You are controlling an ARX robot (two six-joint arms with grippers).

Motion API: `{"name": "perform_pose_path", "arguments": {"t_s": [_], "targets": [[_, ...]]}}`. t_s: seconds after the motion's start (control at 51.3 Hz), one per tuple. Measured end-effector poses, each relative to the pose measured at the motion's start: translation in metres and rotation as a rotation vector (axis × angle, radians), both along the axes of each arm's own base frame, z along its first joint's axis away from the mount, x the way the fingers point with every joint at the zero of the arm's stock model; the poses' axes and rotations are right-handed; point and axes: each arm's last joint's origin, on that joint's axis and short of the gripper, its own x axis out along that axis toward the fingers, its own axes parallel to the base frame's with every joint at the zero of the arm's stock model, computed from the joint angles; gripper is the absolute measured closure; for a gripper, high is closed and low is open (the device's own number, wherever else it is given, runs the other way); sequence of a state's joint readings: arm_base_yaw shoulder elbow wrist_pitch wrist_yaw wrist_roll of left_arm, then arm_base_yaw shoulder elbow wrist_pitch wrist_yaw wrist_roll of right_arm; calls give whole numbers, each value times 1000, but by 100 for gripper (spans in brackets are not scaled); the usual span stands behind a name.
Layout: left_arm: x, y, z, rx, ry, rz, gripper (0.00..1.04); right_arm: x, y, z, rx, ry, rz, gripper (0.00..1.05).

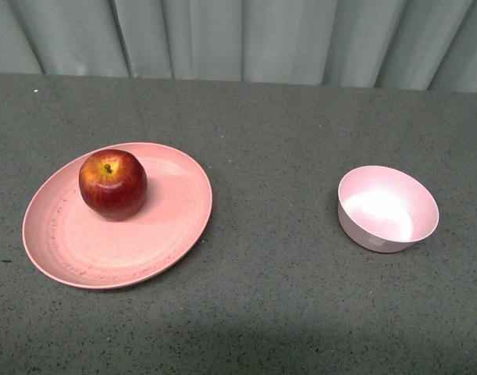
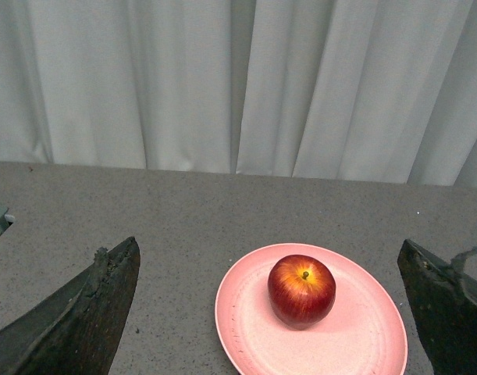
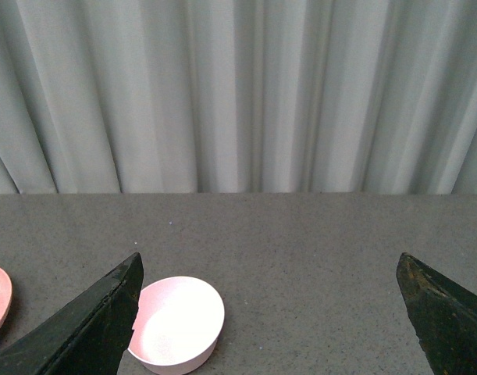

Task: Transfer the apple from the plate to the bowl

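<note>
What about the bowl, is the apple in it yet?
No, the apple sits on the plate, and the bowl is empty.

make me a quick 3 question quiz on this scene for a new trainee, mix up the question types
1. True or false: the apple sits in the bowl.
2. On which side of the robot is the plate? A) its left B) its right C) dead centre
3. Fill in: the left gripper and the right gripper both stand ____, holding nothing.

Key: 1 false, the apple rests on the plate and the bowl is empty. 2 A. 3 open.
</note>
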State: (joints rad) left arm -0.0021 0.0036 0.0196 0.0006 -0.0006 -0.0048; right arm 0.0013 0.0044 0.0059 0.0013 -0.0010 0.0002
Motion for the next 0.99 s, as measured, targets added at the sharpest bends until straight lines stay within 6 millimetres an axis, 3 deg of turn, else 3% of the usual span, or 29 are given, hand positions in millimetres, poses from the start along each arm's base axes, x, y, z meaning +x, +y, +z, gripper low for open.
{"name": "perform_pose_path", "arguments": {"t_s": [0.995], "targets": [[0,0,0,0,0,0,7,0,0,0,0,0,0,9]]}}
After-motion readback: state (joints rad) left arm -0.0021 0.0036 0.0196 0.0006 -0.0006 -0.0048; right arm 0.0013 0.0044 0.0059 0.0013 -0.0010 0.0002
